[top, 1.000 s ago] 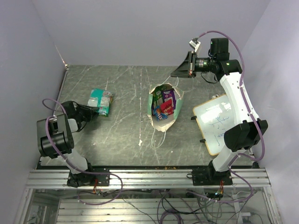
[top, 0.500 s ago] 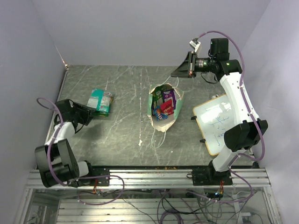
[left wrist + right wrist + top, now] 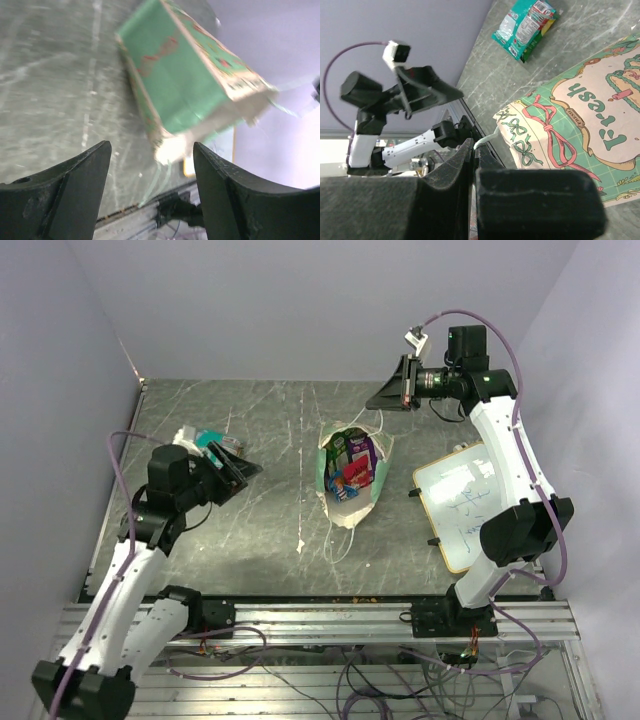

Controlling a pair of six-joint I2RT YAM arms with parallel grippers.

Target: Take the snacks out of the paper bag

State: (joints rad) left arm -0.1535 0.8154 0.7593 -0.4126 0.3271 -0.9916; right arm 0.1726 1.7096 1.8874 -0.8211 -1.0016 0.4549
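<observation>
The paper bag [image 3: 352, 502] lies on the table with its mouth open and several colourful snacks [image 3: 352, 462] inside, a purple one [image 3: 362, 448] among them. My right gripper [image 3: 388, 396] is shut on the bag's string handle [image 3: 489, 140], above and behind the bag; its printed side shows at the right of the right wrist view [image 3: 580, 115]. A green snack packet [image 3: 208, 438] lies on the table at the left, also seen in the right wrist view [image 3: 525, 27]. My left gripper [image 3: 236, 468] is open and empty, in the air between that packet and the bag. It faces the bag's blurred green side [image 3: 185, 75].
A wood-framed whiteboard [image 3: 465, 502] lies at the right, next to the bag. The bag's second string handle [image 3: 340, 536] trails on the table in front of it. The table's metal front rail [image 3: 320, 620] runs along the near edge.
My left arm has risen from beside the green packet and swung right, towards the paper bag, with its gripper open. The right arm and the bag have hardly moved.
</observation>
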